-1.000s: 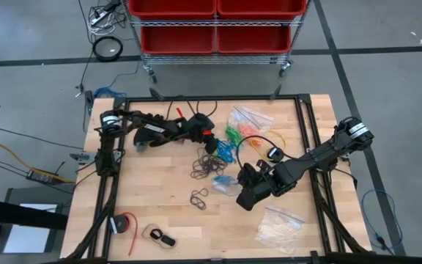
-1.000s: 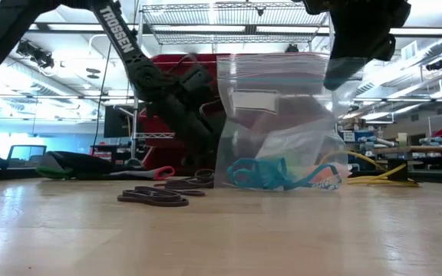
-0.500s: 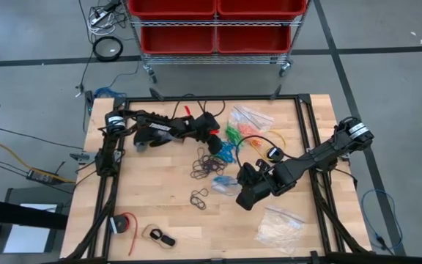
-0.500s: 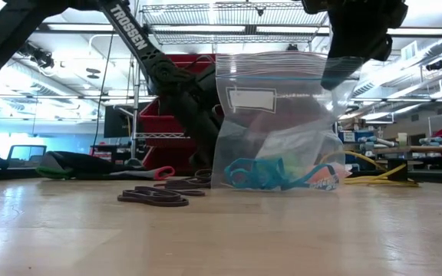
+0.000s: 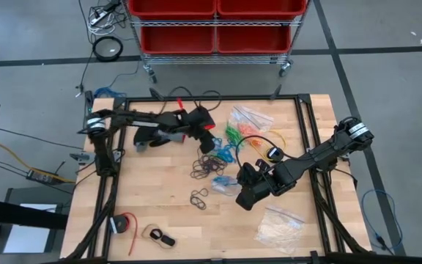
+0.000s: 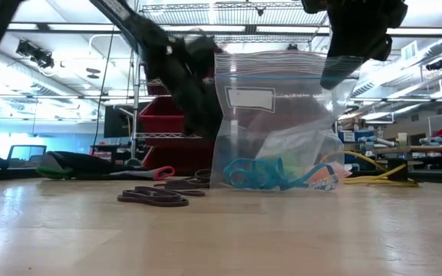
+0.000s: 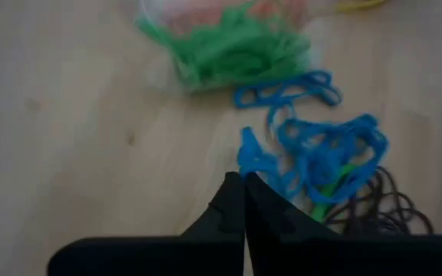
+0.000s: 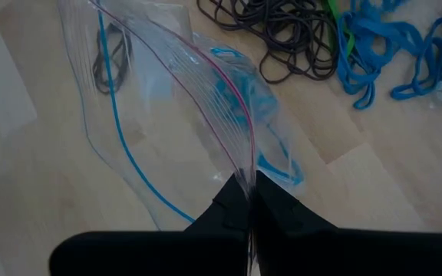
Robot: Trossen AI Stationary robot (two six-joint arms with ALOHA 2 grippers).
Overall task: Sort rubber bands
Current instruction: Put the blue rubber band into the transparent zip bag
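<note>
Left claw [image 7: 244,185]: pressed shut, raised over the middle of the worktop [image 5: 145,191], tips just beside the blue heap [image 7: 321,153]; cannot tell whether a blue strand is nipped between them.
Rubber bands: bagged green bunch [image 7: 236,46] and loose blue heap at mid-worktop, black heap [image 5: 207,167] touching the blue, small black pile [image 5: 198,196] nearer the front.
Clear bag [image 6: 275,115]: hanging upright, bottom resting on the worktop, blue bands [image 6: 259,172] pooled inside.
Right claw [image 8: 250,184]: clamped on the bag's zip edge, right of centre.
Step in hand, as judged: carrying one blue band to the bag.
Doing it well: lift slowly so tangled neighbours drop off, especially the green strand threaded through the blue; check that only one colour comes up; keep the bag's mouth held high and steady; approach from above the opening; release only once well inside.
Count, claws: two.
Count, held bags: one.
Count, loose heaps: one blue, two black.
Count, single bands: too tangled to number.
</note>
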